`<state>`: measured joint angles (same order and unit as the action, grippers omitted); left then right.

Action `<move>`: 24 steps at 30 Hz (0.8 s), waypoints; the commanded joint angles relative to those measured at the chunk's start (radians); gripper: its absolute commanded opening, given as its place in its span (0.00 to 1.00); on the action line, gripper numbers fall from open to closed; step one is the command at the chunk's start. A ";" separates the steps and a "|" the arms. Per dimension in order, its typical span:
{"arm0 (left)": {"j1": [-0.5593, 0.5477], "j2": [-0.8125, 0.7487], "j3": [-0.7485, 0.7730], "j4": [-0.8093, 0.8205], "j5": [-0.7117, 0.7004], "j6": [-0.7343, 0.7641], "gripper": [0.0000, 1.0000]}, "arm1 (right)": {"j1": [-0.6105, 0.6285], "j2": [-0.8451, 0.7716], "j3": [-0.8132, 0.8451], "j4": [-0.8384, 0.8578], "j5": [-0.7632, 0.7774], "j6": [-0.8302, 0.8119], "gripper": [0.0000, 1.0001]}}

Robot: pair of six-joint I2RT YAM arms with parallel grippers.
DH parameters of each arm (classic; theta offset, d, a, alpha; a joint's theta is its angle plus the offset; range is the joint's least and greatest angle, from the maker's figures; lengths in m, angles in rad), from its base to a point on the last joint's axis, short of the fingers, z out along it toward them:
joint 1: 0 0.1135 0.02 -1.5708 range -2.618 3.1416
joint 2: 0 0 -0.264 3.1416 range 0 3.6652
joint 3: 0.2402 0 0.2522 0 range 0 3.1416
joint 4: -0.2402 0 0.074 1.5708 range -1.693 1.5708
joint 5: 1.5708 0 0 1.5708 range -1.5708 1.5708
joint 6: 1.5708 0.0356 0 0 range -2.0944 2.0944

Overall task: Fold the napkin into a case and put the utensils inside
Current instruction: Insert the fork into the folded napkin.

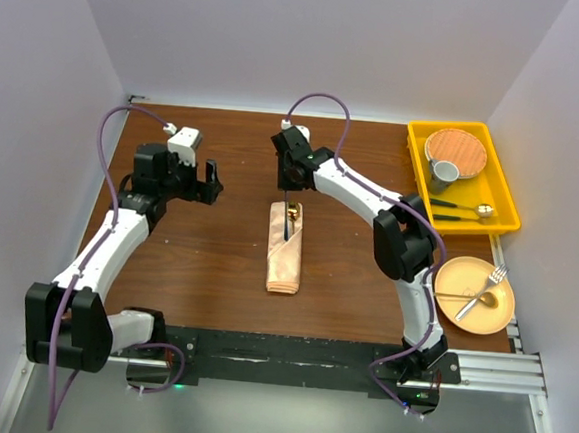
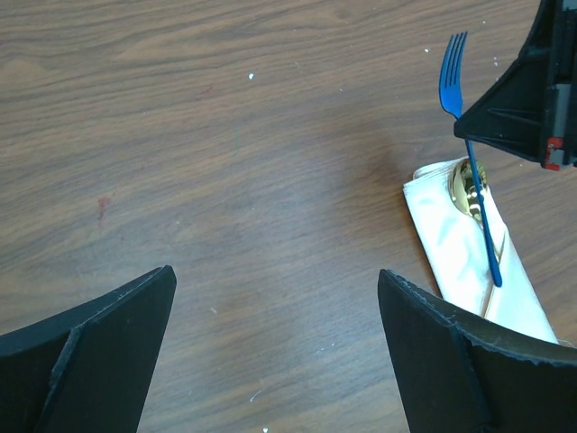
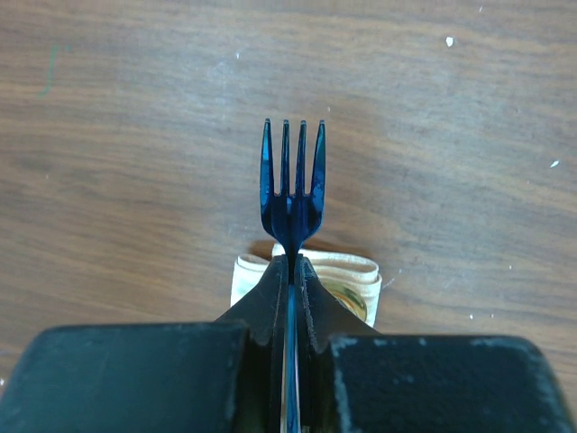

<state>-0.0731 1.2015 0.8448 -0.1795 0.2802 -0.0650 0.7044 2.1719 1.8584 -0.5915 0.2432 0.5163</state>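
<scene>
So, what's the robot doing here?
The right gripper is pinching a blue fork, with the prongs pointing away from the folded napkin pouch and the handle reaching down to it. A gold spoon is already tucked in the pouch. The left gripper is open and holds nothing, off to the side over the table.

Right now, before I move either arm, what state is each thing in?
Case: folded, lying flat on the table.
Gold spoon: in the case, bowl sticking out of the mouth.
Blue fork: pinched in the right gripper, handle end down at the case.
Right gripper: shut on the blue fork.
Left gripper: open, empty.
Yellow plate: carries two more utensils.
</scene>
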 commanded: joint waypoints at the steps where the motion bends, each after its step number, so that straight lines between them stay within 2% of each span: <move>1: 0.007 -0.042 -0.021 0.041 -0.003 -0.001 1.00 | 0.024 -0.038 0.004 0.087 0.061 0.004 0.00; 8: 0.007 -0.071 -0.039 0.034 -0.006 0.008 1.00 | 0.040 -0.018 0.016 0.101 0.071 -0.002 0.00; 24: 0.007 -0.125 -0.088 0.015 -0.006 0.022 1.00 | 0.063 -0.044 -0.073 0.093 0.070 0.005 0.00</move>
<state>-0.0731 1.1118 0.7704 -0.1844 0.2798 -0.0589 0.7525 2.1719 1.7992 -0.5259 0.2741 0.5163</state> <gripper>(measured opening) 0.997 0.015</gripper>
